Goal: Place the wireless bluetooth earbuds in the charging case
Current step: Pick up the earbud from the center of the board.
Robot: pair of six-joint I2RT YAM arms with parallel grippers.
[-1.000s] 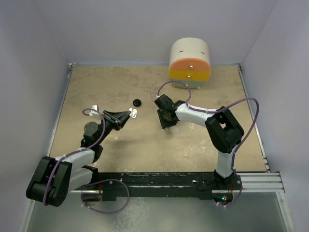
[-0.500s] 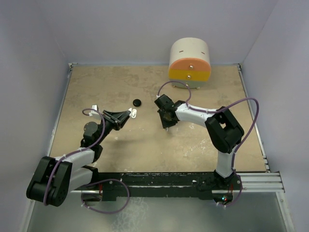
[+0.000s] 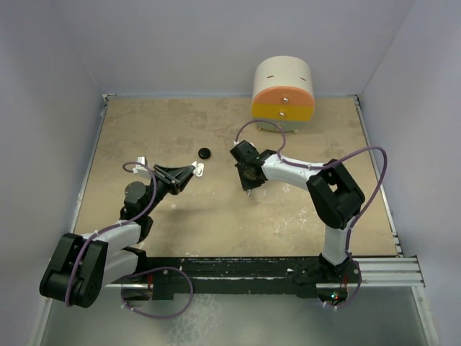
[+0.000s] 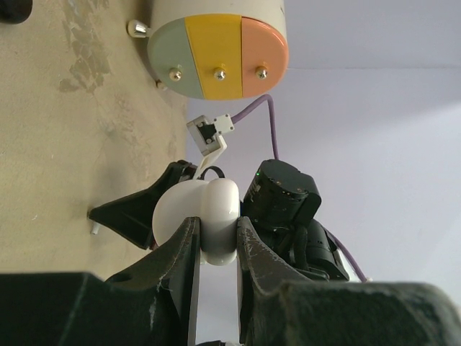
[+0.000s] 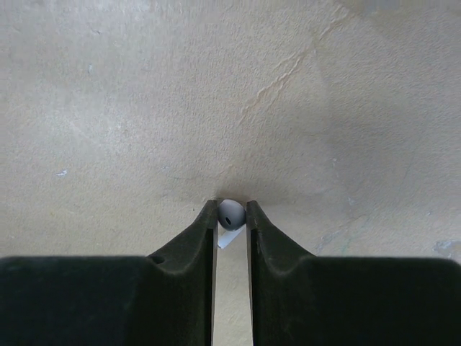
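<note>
Earbud [image 5: 231, 213], the white one: it sits right at the tips of your right gripper [image 5: 230, 209]. The fingers are closed onto it from both sides and its rounded end pokes out just past them. The tips point down at the table [image 5: 324, 108]; can't tell if the bud touches the surface or hangs just over it. Your left gripper [image 4: 216, 223] is clamped on the white charging case [image 4: 209, 205]. The case looks hinged open, w/ two rounded halves sticking out beyond the fingers, facing the right arm. Seen from overhead, the two grippers are near each other mid-table w/ a gap btwn them. Table's beige, scuffed, w/ pale cracks. Further back a black disc [image 3: 204, 152] lies alone. A round drawer unit [image 3: 283, 90] w/ coloured fronts stands at the far edge. Pale lilac walls [image 3: 180, 43] on 3 sides.
</note>
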